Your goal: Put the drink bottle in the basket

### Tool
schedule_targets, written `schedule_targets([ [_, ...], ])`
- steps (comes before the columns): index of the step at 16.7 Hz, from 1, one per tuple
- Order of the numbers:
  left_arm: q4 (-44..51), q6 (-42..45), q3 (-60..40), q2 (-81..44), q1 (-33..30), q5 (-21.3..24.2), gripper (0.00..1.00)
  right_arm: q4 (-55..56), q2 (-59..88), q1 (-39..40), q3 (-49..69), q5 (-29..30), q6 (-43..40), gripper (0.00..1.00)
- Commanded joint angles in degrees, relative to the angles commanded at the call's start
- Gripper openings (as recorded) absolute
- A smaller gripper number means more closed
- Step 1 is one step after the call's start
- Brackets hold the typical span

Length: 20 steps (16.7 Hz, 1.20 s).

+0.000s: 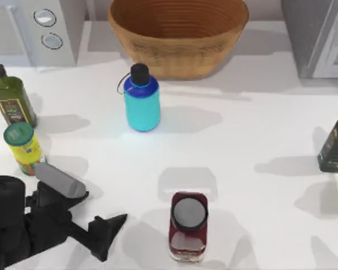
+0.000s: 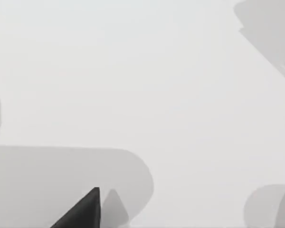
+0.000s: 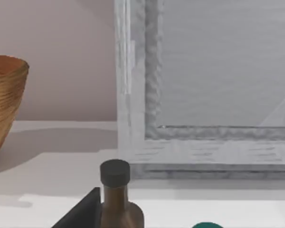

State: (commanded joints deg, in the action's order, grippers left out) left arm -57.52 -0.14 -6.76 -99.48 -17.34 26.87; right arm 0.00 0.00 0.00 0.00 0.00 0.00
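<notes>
And here's the drink bottle [image 1: 142, 101], upright on the white desk [image 1: 248, 129], just in front of the basket [image 1: 178, 35] at the back, near it but apart. Down at the desk's near left corner, the left claw [image 1: 106, 235] hovers low, well short of the bottle; its dark fingers look parted, though it's hard to be sure from above. An olive oil bottle [image 1: 10, 97] and a yellow canister [image 1: 22, 147] stand at the left edge, and a dark red jar [image 1: 188, 226] stands near the front.
</notes>
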Motion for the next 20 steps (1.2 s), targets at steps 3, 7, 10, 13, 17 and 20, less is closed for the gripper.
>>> schedule_targets([
  [3, -11.5, -0.8, -6.8, -15.8, 0.9, 3.1, 1.00, 0.0, 0.0, 0.0, 0.0, 0.0, 0.0, 1.00],
  [7, -25.7, -0.8, -17.4, -29.7, 2.9, 6.3, 1.00, 0.0, 0.0, 0.0, 0.0, 0.0, 0.0, 1.00],
  [10, -34.3, -0.2, -24.7, -34.4, 4.4, 8.0, 1.00, 0.0, 0.0, 0.0, 0.0, 0.0, 0.0, 1.00],
  [13, -39.7, 0.7, -29.5, -35.8, 5.4, 9.0, 1.00, 0.0, 0.0, 0.0, 0.0, 0.0, 0.0, 1.00],
  [17, -40.6, 0.8, -30.2, -35.9, 5.6, 9.1, 1.00, 0.0, 0.0, 0.0, 0.0, 0.0, 0.0, 1.00],
  [20, -40.5, 0.8, -30.1, -35.6, 5.2, 8.9, 1.00, 0.0, 0.0, 0.0, 0.0, 0.0, 0.0, 1.00],
])
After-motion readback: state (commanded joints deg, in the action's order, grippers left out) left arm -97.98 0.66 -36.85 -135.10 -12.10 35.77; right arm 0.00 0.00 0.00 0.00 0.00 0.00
